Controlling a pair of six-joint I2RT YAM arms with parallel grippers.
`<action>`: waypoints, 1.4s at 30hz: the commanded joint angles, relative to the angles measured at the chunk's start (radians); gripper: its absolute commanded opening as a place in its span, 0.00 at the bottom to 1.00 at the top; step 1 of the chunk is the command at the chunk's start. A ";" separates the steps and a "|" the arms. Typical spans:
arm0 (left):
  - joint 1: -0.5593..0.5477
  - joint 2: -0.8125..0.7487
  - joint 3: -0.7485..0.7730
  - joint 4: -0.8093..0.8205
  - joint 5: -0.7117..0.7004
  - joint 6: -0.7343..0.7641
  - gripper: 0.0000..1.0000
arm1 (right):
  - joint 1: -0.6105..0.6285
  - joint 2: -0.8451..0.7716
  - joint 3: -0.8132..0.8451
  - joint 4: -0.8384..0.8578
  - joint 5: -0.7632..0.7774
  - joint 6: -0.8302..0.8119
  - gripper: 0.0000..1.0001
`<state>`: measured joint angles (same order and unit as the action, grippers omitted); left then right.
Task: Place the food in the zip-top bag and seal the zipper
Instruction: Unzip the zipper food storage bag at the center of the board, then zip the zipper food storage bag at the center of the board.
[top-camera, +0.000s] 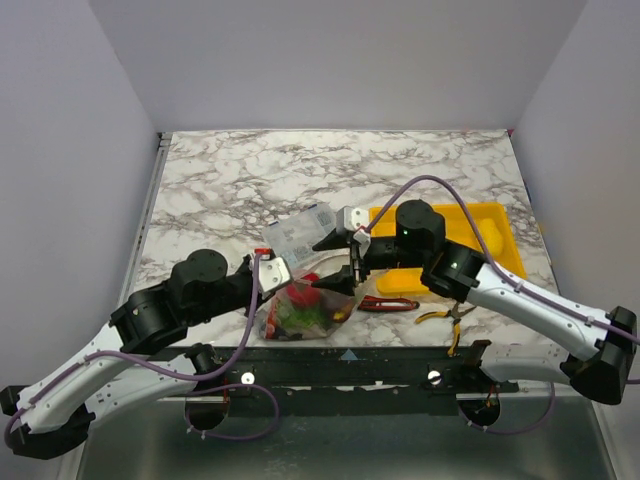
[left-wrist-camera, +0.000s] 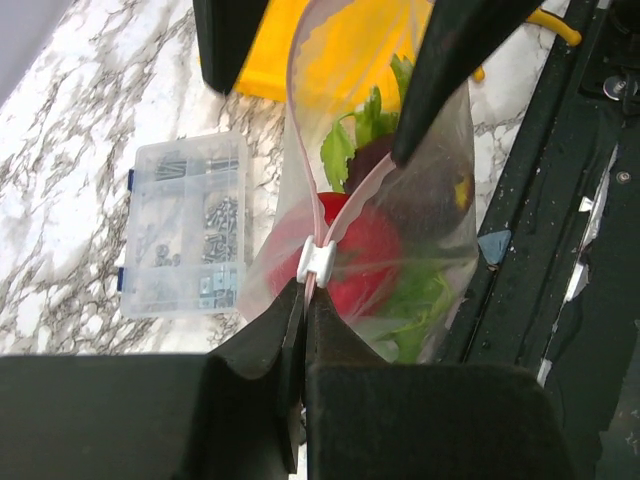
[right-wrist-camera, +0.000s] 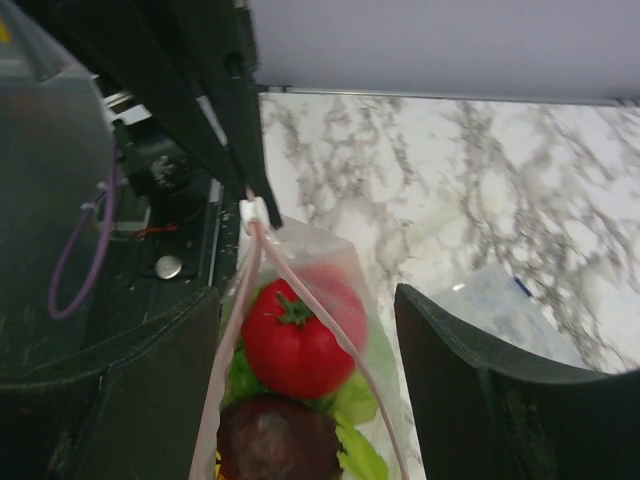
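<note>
The zip-top bag (top-camera: 300, 312) hangs near the table's front edge with food inside. A red tomato (right-wrist-camera: 295, 335), a purple eggplant (right-wrist-camera: 275, 440) and green leaves (right-wrist-camera: 355, 400) show through its open mouth. My left gripper (left-wrist-camera: 305, 295) is shut on the end of the pink zipper (left-wrist-camera: 350, 195), just behind a white slider (left-wrist-camera: 318, 262). In the top view the left gripper (top-camera: 275, 272) is at the bag's left corner. My right gripper (right-wrist-camera: 305, 293) is open, one finger on each side of the bag's mouth, and sits above the bag's right end in the top view (top-camera: 345, 275).
A clear compartment box (top-camera: 300, 235) of small parts lies just behind the bag. A yellow tray (top-camera: 500, 262) sits at the right under the right arm. A red-handled knife (top-camera: 385, 304) and yellow-handled pliers (top-camera: 445, 315) lie by the front edge.
</note>
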<state>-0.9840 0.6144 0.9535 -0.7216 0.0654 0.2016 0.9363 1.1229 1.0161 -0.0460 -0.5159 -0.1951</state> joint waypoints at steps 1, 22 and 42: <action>0.001 -0.003 0.038 0.059 0.055 0.016 0.00 | 0.007 0.075 0.070 0.058 -0.307 -0.069 0.71; 0.002 0.068 0.101 0.012 0.039 -0.014 0.00 | 0.082 0.228 0.192 -0.054 -0.112 -0.016 0.37; 0.008 0.026 0.123 -0.001 -0.131 -0.039 0.00 | 0.218 0.195 0.126 -0.091 0.363 -0.234 0.00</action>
<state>-0.9771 0.6724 1.0206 -0.7963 0.0051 0.1825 1.1206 1.3350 1.1843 -0.1196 -0.3771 -0.3565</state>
